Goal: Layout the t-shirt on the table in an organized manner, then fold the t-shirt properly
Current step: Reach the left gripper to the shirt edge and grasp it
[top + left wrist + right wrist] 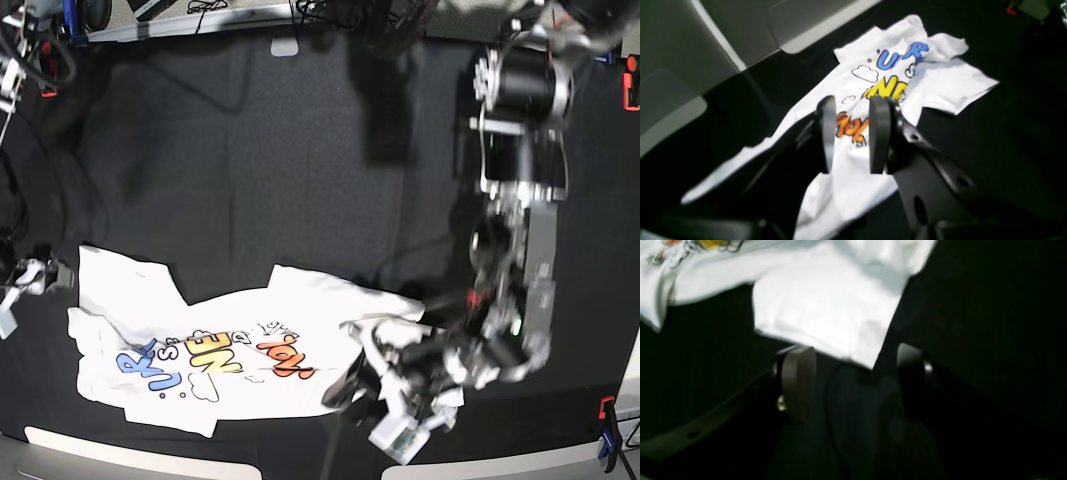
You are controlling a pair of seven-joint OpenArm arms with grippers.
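The white t-shirt [230, 330] lies print side up on the black table [250, 150], at the front left in the base view. Its hem end near my left arm is rumpled. My left gripper [853, 136] is open and empty, hovering over the orange letters of the t-shirt [853, 76]; in the base view the left gripper [350, 388] is at the shirt's right end. My right gripper [853, 383] is open and empty. A white sleeve corner of the t-shirt [826, 306] lies just ahead of its jaws. The right gripper [40, 274] barely shows at the left edge.
Orange clamps [630, 95] [605, 410] hold the cloth at the right edge. Cables and a blue clamp [68, 20] sit along the far edge. Grey panels [673, 50] lie beyond the table's edge in the left wrist view. A white tag [285, 47] lies at the back.
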